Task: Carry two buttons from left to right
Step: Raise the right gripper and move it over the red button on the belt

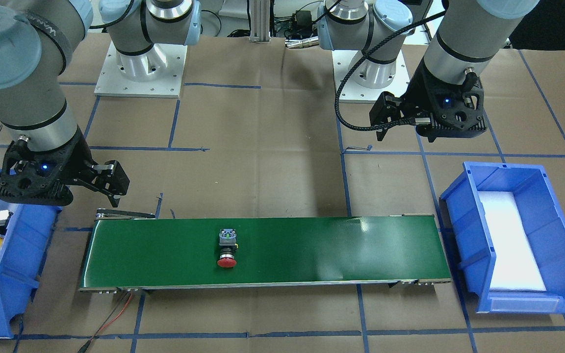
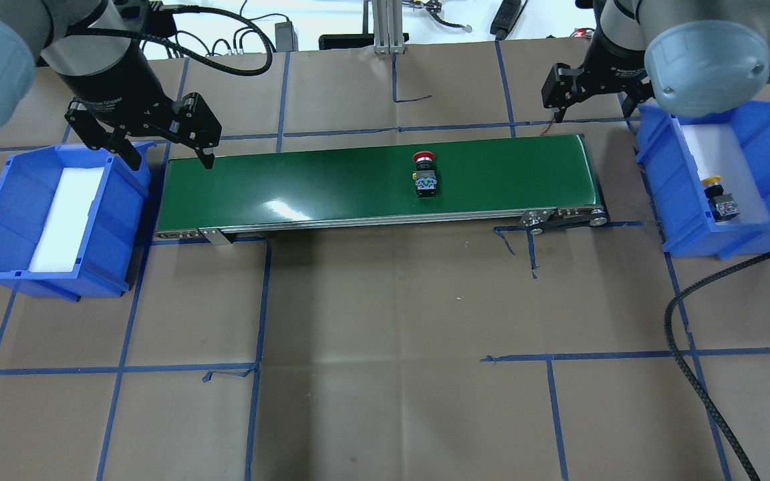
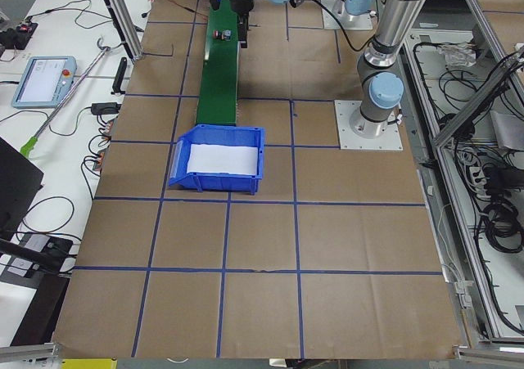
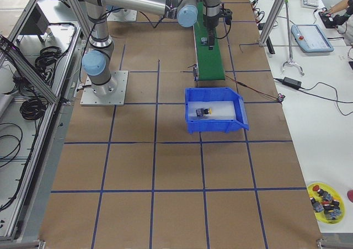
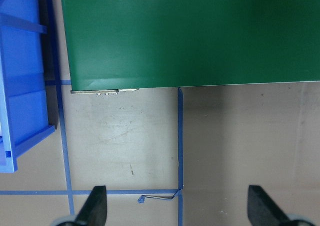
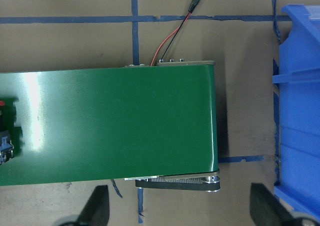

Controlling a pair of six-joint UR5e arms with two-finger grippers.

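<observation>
Jaws, left and right, spread; yellow button (image 2: 718, 194) shows overhead, not in wrist views.

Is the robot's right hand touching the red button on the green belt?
Apart. The overhead view shows the right hand by the belt's end, with bare belt between it and the red button.

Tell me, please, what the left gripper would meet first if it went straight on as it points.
Most likely the table, just beside the belt near the blue tape: nothing else shows under the left gripper, though depth is unclear.
</observation>
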